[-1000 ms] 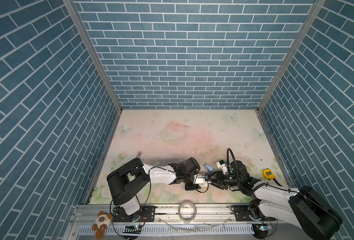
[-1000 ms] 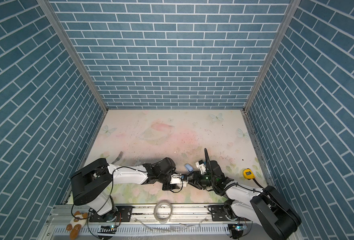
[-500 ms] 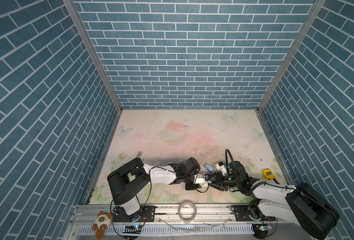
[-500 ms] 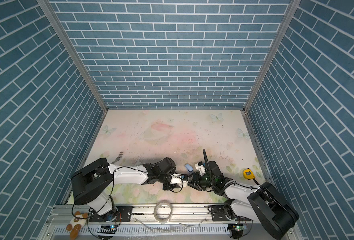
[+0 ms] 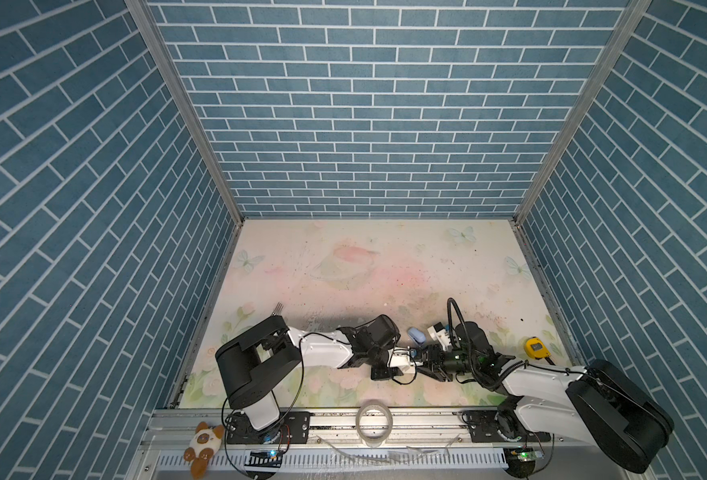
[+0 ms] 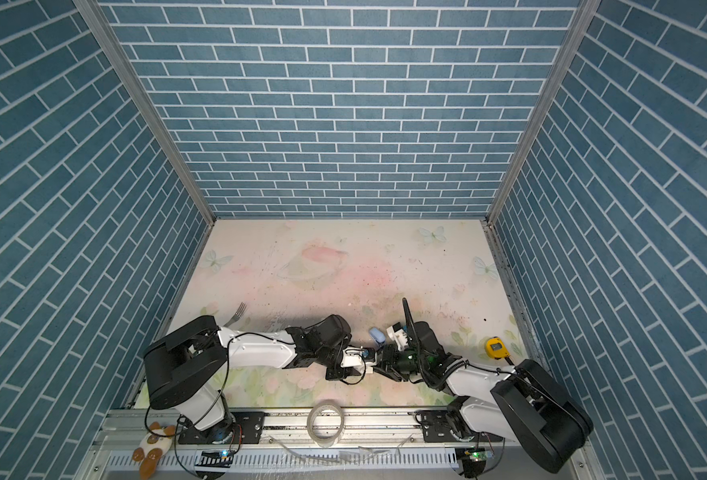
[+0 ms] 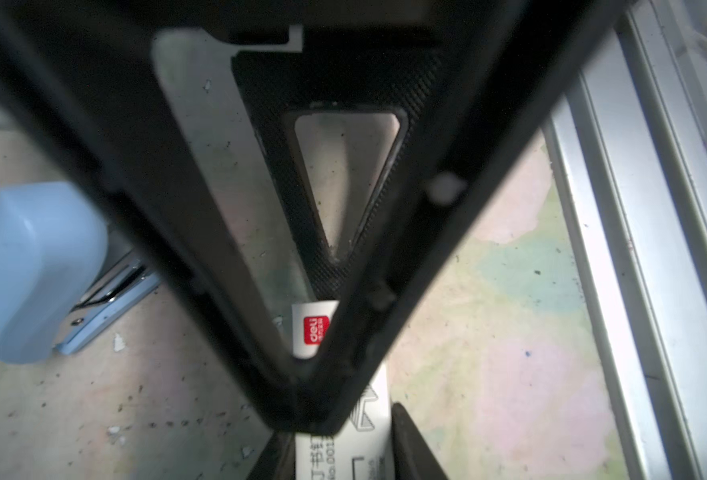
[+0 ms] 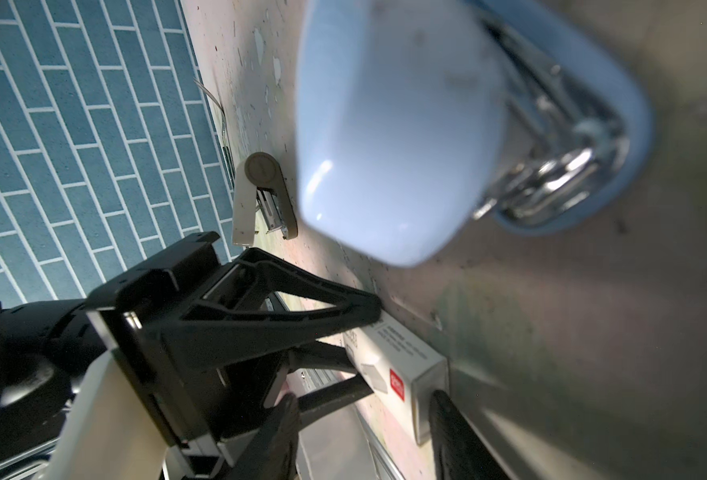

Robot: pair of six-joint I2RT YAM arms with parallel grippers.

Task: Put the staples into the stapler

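Staple box (image 8: 389, 361) is pinched by left hand (image 5: 412, 366) only, low in both top views, near blue stapler (image 5: 417, 335).

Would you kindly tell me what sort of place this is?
Most likely a staged robot workcell rather than a real room: blue brick-patterned wall panels box in a pastel floral tabletop, and the black-and-white left arm and right arm are bolted to an aluminium rail along its front.
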